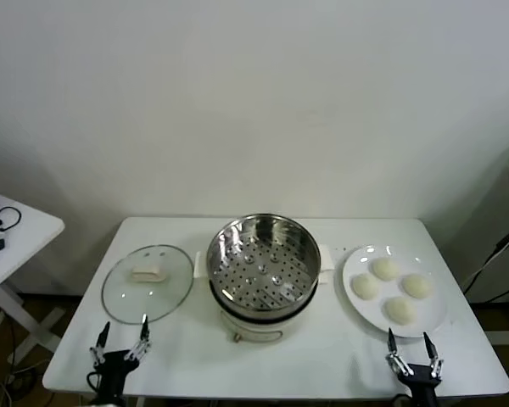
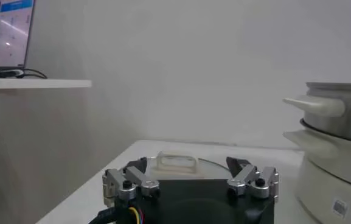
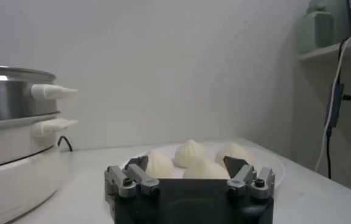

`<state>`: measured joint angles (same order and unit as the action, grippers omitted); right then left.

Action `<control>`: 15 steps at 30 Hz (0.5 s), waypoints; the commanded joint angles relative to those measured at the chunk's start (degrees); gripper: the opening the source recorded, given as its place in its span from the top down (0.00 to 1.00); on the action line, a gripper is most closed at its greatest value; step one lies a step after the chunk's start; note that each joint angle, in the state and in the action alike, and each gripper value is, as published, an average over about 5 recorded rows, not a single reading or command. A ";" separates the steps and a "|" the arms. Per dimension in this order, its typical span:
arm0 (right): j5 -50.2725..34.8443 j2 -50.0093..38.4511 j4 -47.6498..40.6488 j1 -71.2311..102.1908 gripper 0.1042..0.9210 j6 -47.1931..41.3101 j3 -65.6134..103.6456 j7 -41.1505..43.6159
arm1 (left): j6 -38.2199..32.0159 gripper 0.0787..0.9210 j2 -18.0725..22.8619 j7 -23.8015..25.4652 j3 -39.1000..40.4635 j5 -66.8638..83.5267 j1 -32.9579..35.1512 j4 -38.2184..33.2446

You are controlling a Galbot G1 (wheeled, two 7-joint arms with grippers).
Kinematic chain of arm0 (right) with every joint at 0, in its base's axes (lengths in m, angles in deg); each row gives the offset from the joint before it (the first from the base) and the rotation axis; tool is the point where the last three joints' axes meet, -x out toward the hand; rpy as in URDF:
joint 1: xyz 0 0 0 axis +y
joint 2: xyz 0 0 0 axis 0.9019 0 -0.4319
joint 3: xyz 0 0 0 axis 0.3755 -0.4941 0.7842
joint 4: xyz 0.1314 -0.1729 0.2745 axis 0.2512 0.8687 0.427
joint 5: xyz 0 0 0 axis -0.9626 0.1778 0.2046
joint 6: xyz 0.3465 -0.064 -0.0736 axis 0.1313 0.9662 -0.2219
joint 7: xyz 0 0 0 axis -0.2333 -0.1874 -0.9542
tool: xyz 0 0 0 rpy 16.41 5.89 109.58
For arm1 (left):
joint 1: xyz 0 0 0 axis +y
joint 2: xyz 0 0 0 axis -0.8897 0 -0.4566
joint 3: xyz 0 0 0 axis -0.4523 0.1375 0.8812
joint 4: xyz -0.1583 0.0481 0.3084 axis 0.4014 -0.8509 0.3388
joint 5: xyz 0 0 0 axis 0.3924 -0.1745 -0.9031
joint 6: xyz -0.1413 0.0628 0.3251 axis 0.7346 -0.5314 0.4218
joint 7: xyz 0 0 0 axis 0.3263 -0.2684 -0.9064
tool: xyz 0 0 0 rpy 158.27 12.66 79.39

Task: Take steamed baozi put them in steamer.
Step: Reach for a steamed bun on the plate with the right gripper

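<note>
Several cream-white baozi [image 1: 384, 269] lie on a white plate [image 1: 437, 320] at the right of the table; in the right wrist view the baozi [image 3: 191, 154] sit just beyond my fingertips. The steel steamer [image 1: 264, 254] with its perforated tray stands at the table's middle, empty; its side shows in the right wrist view [image 3: 11, 103] and in the left wrist view [image 2: 339, 115]. My right gripper [image 1: 410, 345] is open at the front edge, below the plate. My left gripper [image 1: 120, 337] is open at the front left, below the glass lid.
A flat glass lid [image 1: 148, 282] with a pale knob lies left of the steamer; it also shows in the left wrist view [image 2: 176, 162]. A second white table [image 1: 21, 229] with cables stands at the far left. A cable hangs at the right edge [image 1: 500, 246].
</note>
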<state>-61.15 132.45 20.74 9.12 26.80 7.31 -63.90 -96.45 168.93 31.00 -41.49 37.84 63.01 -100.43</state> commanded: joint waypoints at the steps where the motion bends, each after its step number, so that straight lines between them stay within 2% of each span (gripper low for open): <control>1: 1.55 -0.14 2.06 0.16 0.12 -4.91 0.81 -0.46 | 0.23 0.12 0.03 0.05 0.12 -0.27 0.06 -0.25; 9: -2.27 -10.32 12.92 -7.68 0.12 -30.35 5.92 -1.94 | 0.51 0.12 -0.20 0.06 0.18 -0.34 0.15 -1.00; 12: -7.20 -17.54 13.66 -14.33 0.12 -40.22 5.68 -1.38 | 0.47 0.12 -0.32 0.07 0.20 -0.33 0.13 -1.21; 15: -10.48 -26.10 12.02 -20.78 0.12 -49.28 3.09 2.95 | 0.44 0.12 -0.42 0.08 0.25 -0.29 0.04 -1.32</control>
<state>-65.80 116.62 29.10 -3.25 -4.27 9.57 -61.86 -96.07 168.54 31.07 -41.26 37.60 63.02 -101.63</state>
